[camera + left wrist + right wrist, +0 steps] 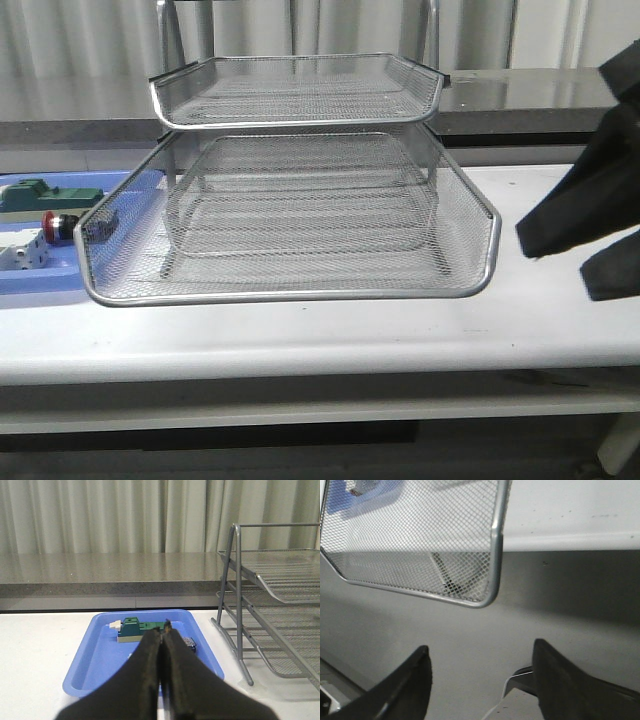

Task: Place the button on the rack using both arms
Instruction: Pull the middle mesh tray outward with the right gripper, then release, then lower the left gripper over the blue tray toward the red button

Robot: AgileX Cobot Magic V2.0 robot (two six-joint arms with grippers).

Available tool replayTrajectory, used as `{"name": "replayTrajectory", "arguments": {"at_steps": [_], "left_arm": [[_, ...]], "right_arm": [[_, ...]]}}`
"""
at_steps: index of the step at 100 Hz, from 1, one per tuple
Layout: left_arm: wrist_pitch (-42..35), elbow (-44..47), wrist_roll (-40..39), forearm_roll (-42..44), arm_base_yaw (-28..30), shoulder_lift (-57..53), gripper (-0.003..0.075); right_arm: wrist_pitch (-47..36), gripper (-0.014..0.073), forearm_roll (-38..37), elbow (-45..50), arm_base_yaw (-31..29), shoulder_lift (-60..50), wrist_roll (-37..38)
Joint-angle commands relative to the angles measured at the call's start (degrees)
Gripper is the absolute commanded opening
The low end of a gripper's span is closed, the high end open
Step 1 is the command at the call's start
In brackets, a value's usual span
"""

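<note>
The button [58,227] lies in the flat blue tray [40,285] at the far left, red cap pointing left. The silver wire rack [300,200] stands mid-table with its lowest tray [290,292] slid out toward the front. In the left wrist view my left gripper [164,630] is shut and empty, hovering over the blue tray [95,665]. It hides most of the button, whose dark rear end [189,643] shows beside the fingers. My right gripper [480,655] is open and empty, beyond the corner of the slid-out tray [493,580]. The right arm [590,200] hangs at the right.
A green block [45,195] and a white block [22,256] share the blue tray with the button. The green block [134,630] sits just beyond my left fingertips. The rack's frame leg [240,645] stands right of the blue tray. A grey ledge [520,100] runs behind the table.
</note>
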Motion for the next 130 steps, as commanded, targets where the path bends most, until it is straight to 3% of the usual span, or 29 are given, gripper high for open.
{"name": "replayTrajectory", "arguments": {"at_steps": [1,34,49,77,106,120,130], "left_arm": [[-4.59,3.23,-0.41,-0.41,0.06,-1.85,-0.0021],[-4.59,3.23,-0.41,-0.41,0.06,-1.85,-0.0021],[-4.59,3.23,-0.41,-0.41,0.06,-1.85,-0.0021],[-4.59,3.23,-0.41,-0.41,0.06,-1.85,-0.0021],[-4.59,3.23,-0.41,-0.41,0.06,-1.85,-0.0021],[-4.59,3.23,-0.41,-0.41,0.06,-1.85,-0.0021],[-4.59,3.23,-0.41,-0.41,0.06,-1.85,-0.0021]], "right_arm": [[0.23,0.0456,-8.51,-3.79,-0.11,-5.10,7.11],[7.95,0.0456,-47.24,-15.76,-0.11,-17.07,33.34],[9.98,0.0454,-57.70,-17.00,-0.11,-21.64,39.31],[17.62,0.0455,-64.56,-17.00,-0.11,-31.20,43.32],[18.48,0.0449,-64.77,-17.00,-0.11,-39.12,43.32],[18.70,0.0349,-64.82,-17.00,-0.11,-39.83,43.32],[18.83,0.0218,-64.82,-17.00,-0.11,-39.83,43.32]]}}
